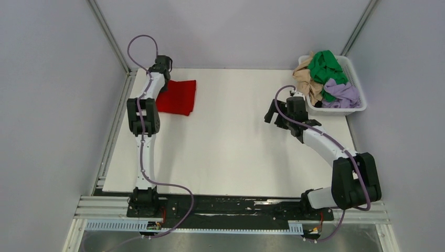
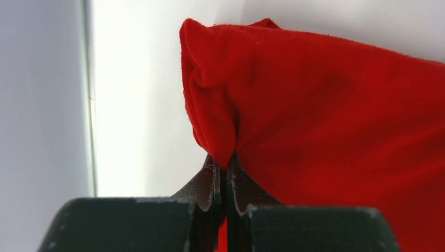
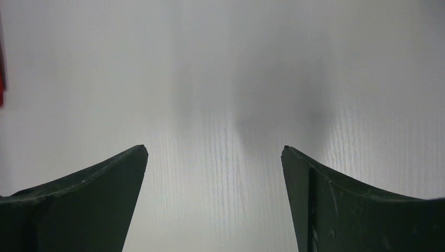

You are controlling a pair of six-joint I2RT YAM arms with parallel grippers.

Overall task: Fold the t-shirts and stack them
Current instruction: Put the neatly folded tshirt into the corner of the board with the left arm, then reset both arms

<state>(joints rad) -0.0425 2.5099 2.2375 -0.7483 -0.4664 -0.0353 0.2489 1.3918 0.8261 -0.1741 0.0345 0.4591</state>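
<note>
The red t-shirt (image 1: 178, 96) lies folded at the table's far left. My left gripper (image 1: 163, 71) is at its far left edge, shut on a pinch of the red cloth (image 2: 325, 121); its point between the tips shows in the left wrist view (image 2: 224, 164). My right gripper (image 1: 276, 115) is open and empty over bare table right of centre; the right wrist view (image 3: 214, 152) shows only tabletop between the jaws. The green (image 1: 325, 67), beige-tan (image 1: 305, 80) and lavender (image 1: 342, 93) t-shirts lie crumpled in the basket.
A white plastic basket (image 1: 362, 107) stands at the far right corner of the white table (image 1: 231, 152). Grey walls close in on the left, back and right. A sliver of red shows at the right wrist view's left edge (image 3: 1, 84).
</note>
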